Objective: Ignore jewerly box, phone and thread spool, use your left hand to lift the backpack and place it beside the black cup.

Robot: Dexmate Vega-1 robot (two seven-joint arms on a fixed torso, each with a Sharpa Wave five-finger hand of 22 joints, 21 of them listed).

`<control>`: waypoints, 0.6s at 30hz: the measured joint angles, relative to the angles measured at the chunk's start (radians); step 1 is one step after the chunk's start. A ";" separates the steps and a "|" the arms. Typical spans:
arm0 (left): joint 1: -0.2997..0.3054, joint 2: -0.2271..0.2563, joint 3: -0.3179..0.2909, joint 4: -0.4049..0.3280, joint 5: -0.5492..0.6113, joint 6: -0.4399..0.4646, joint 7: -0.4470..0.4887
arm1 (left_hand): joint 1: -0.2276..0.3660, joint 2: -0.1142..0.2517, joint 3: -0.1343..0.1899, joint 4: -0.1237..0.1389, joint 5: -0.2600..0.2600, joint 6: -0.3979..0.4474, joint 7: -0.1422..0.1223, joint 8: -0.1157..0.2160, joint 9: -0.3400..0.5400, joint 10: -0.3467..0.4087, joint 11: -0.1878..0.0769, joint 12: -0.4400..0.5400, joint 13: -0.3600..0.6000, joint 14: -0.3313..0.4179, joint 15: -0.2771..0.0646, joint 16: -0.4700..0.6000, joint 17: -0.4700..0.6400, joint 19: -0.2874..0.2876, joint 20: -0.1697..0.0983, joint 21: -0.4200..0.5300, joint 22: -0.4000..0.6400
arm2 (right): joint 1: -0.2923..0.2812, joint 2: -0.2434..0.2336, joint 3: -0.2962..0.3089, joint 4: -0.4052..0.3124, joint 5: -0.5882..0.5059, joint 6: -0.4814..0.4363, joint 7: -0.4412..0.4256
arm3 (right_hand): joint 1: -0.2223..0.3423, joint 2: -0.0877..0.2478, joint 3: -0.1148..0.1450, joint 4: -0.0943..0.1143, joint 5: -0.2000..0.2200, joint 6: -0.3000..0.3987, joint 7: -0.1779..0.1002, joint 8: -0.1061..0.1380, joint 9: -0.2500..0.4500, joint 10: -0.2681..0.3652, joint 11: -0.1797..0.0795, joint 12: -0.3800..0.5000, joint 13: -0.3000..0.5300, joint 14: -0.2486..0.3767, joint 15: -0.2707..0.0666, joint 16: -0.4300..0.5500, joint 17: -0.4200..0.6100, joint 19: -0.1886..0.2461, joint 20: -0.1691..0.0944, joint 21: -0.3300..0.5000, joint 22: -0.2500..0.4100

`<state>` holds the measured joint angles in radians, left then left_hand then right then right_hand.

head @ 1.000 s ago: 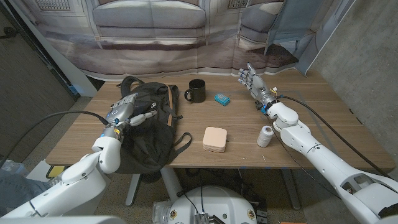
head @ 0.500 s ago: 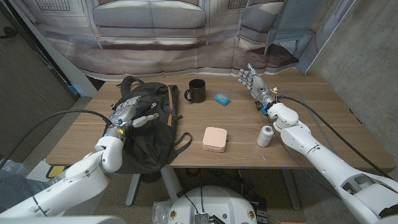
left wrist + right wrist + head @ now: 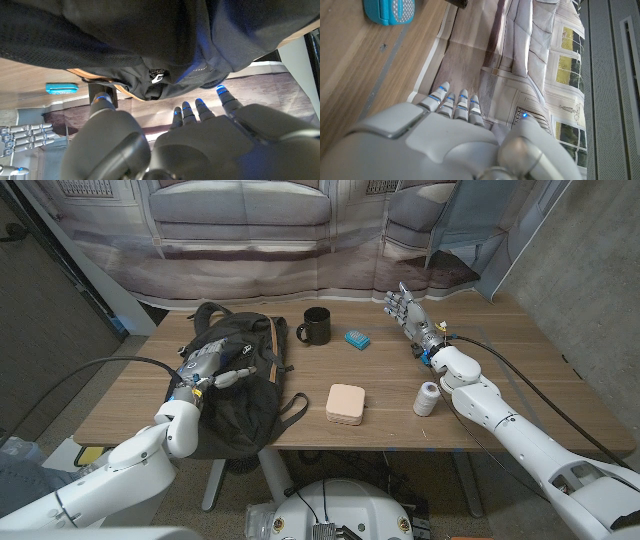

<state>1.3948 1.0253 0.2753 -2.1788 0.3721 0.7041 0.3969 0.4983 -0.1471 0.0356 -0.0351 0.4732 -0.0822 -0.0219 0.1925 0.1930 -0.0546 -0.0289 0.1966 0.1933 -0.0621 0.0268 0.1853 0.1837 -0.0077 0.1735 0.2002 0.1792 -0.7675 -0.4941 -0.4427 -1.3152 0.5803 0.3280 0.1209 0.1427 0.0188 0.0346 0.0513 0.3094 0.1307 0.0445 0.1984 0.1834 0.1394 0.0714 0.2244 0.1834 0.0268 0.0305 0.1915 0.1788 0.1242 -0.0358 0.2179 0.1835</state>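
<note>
One step begun: left hand (image 3: 208, 366) over backpack (image 3: 240, 395), fingers spread, nothing grasped. Backpack unlifted on table (image 3: 500, 360); placement beside black cup (image 3: 316, 326) outstanding.

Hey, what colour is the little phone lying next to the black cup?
Turquoise blue. The small rectangular phone shows best in the head view.

A pink jewelry box (image 3: 346, 404) near the table's (image 3: 520, 395) front edge; thread spool (image 3: 427, 398) beside; teal phone (image 3: 356, 338) behind.
</note>
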 measured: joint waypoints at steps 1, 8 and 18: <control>0.000 0.000 0.000 0.000 0.000 0.000 0.000 | 0.000 0.000 0.000 0.000 0.000 0.000 0.000 0.000 0.000 0.000 0.000 0.000 0.000 0.000 0.000 0.000 0.000 0.000 0.000 0.000 0.000 | -0.001 0.000 0.000 -0.001 0.000 0.000 0.000 | 0.000 0.000 0.000 0.000 0.000 0.002 -0.002 0.000 0.000 0.000 0.000 0.000 0.000 0.000 0.000 0.000 0.000 0.000 0.000 0.000 0.000; -0.014 0.005 0.025 0.013 -0.016 0.004 0.016 | 0.004 0.004 -0.004 -0.004 0.000 0.000 0.000 0.000 0.000 0.000 0.000 0.000 0.000 0.000 0.000 0.000 0.000 0.005 0.005 0.000 0.000 | -0.004 -0.002 0.000 -0.006 0.000 0.000 -0.002 | 0.000 0.000 0.000 0.000 0.000 0.002 -0.002 0.000 0.000 0.000 0.000 0.000 0.000 0.000 0.000 0.000 0.000 0.000 0.000 0.000 0.000; -0.029 0.009 0.049 0.028 -0.035 0.005 0.030 | 0.012 0.004 -0.008 0.000 0.000 0.000 0.000 0.000 0.000 0.000 0.000 0.000 0.000 0.000 0.000 0.000 0.000 0.001 0.009 0.000 0.000 | -0.010 -0.004 0.000 -0.020 0.000 -0.004 -0.006 | 0.000 0.000 0.000 0.000 0.000 0.002 -0.002 0.000 0.000 0.000 0.000 0.000 0.000 0.000 0.000 0.000 0.000 0.000 0.000 0.000 0.000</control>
<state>1.3661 1.0340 0.3243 -2.1504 0.3370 0.7092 0.4270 0.5101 -0.1432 0.0272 -0.0348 0.4732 -0.0821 -0.0217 0.1925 0.1929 -0.0545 -0.0289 0.1966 0.1932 -0.0621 0.0267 0.1852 0.1837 -0.0064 0.1827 0.2002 0.1792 -0.7775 -0.4982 -0.4427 -1.3349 0.5804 0.3237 0.1145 0.1427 0.0187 0.0346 0.0513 0.3094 0.1322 0.0429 0.1984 0.1835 0.1393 0.0714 0.2244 0.1834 0.0268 0.0305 0.1915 0.1788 0.1246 -0.0362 0.2179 0.1834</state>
